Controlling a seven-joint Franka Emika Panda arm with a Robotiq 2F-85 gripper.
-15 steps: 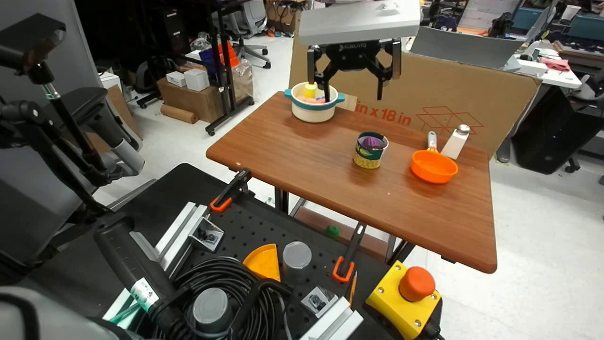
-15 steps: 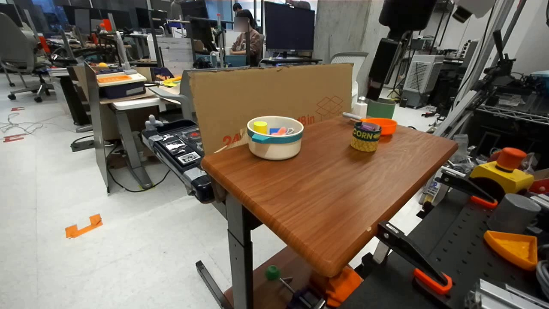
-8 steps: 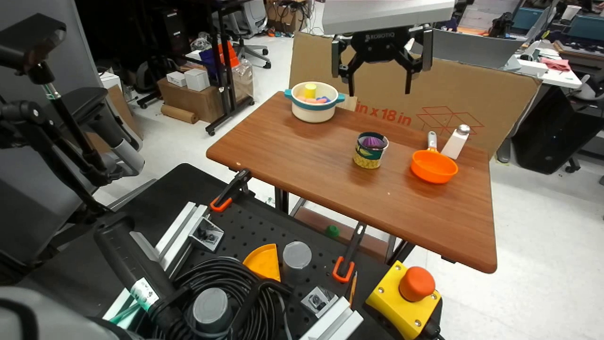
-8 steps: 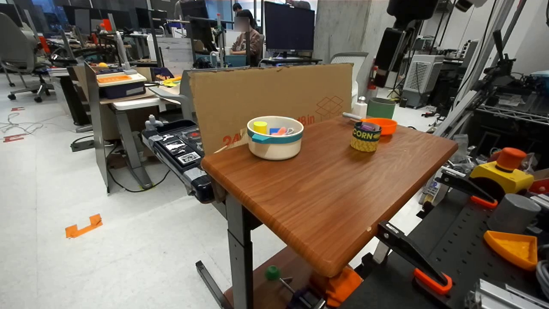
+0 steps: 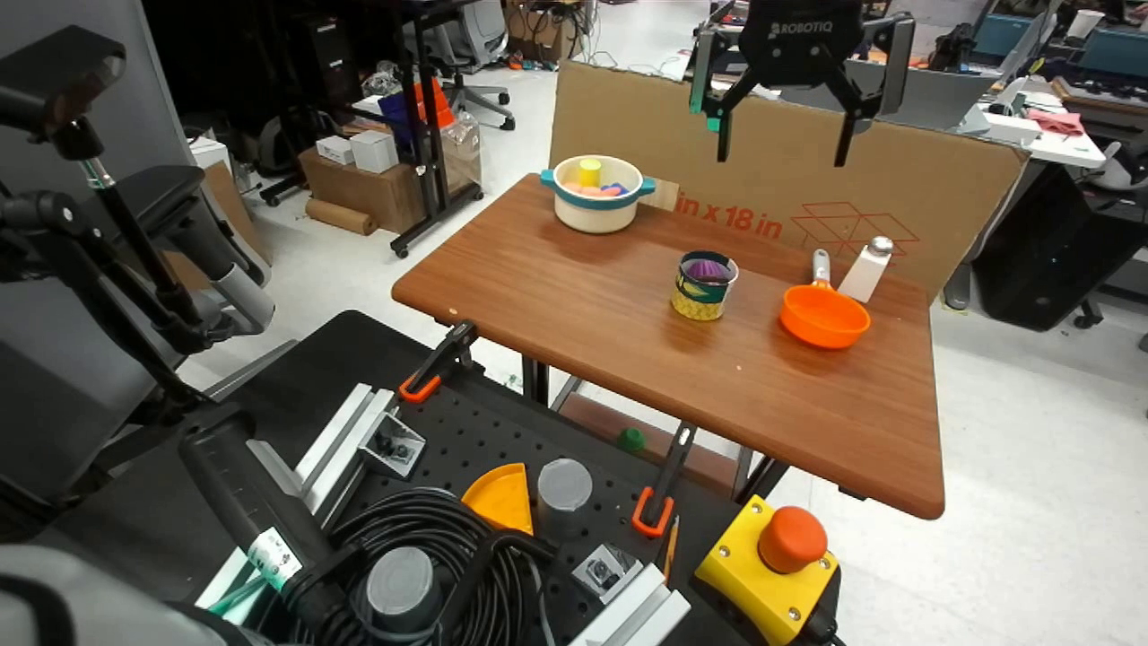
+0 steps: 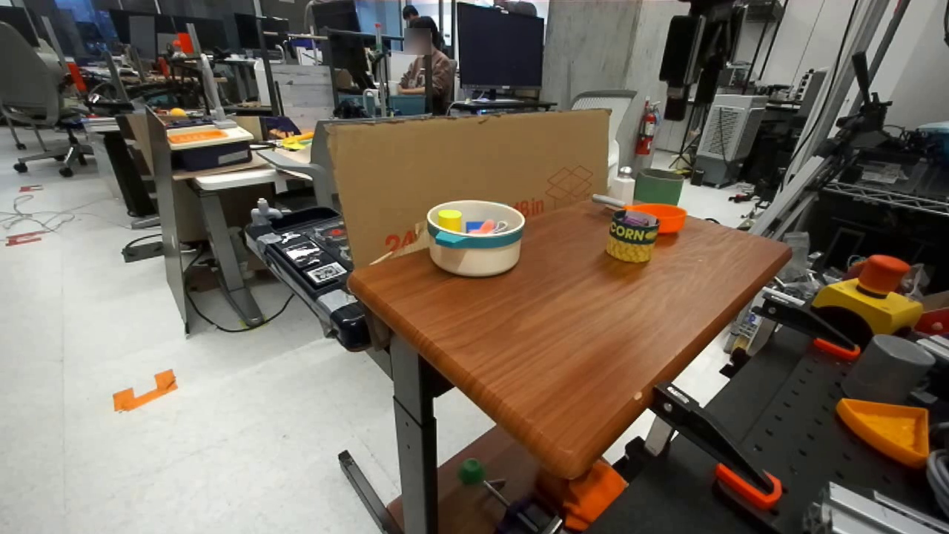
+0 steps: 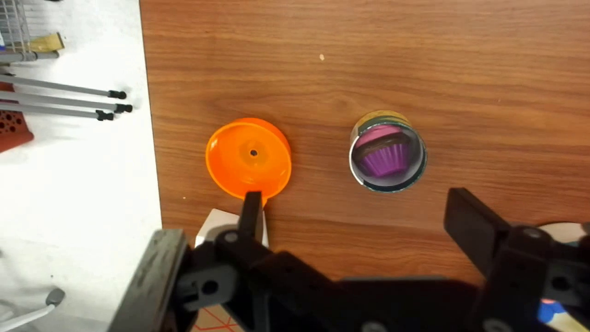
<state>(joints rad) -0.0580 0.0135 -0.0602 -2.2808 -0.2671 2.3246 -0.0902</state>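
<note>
My gripper (image 5: 781,161) hangs high above the back of the wooden table (image 5: 574,296), its jaws wide apart with nothing between them. In the wrist view a corn can (image 7: 381,116) lies just beyond the fingertips, with a purple-and-brown toy cupcake (image 7: 386,159) inside. An orange pan (image 7: 244,170) with a grey handle rests to its left there. A white shaker (image 5: 865,272) stands beside that handle, partly hidden by a finger in the wrist view. At the table's far corner is a cream pot (image 5: 595,217) with teal handles, holding a yellow piece (image 6: 449,219) and other small toys.
A cardboard sheet (image 5: 951,188) stands upright along the back edge of the table. On the near side is a black pegboard surface (image 5: 475,431) with clamps, cables and a yellow emergency-stop box (image 5: 762,574). A green bin (image 6: 658,187) shows behind the table.
The open gripper has moved toward the orange pan's side and risen somewhat. The objects on the table have not moved.
</note>
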